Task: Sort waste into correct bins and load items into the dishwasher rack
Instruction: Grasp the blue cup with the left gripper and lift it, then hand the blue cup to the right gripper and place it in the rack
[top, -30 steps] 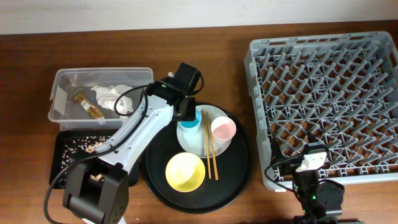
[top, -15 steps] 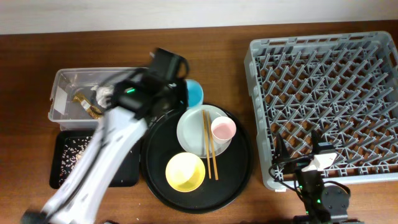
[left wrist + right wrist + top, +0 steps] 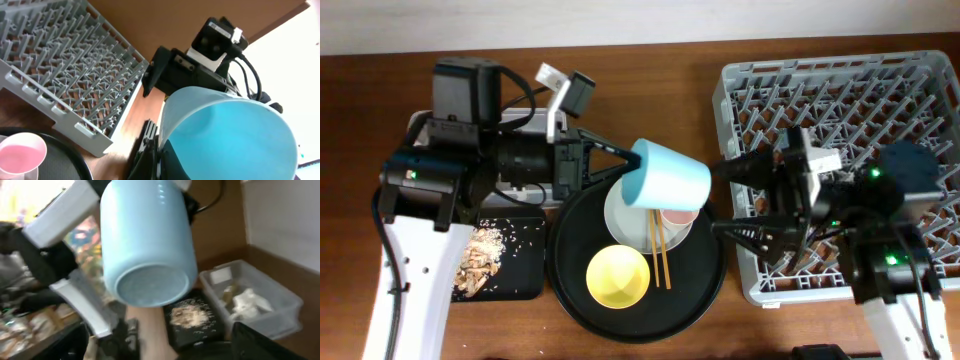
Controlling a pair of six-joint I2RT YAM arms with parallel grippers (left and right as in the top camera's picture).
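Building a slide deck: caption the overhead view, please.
Left gripper holds the light blue cup tilted above the round black tray, opposite the open right gripper near the dishwasher rack.

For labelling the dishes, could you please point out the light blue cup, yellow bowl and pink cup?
light blue cup (image 3: 668,182), overhead view, side wall
yellow bowl (image 3: 617,277), overhead view, inner bottom
pink cup (image 3: 19,156), left wrist view, inner bottom

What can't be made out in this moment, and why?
Clear rectangular plastic box: left arm covers it overhead; contents blurred in right wrist view.
Pink cup: mostly under the held light blue cup overhead; cut by the left wrist view's edge.
Grey plastic dishwasher rack: near corner hidden under right arm, overhead.
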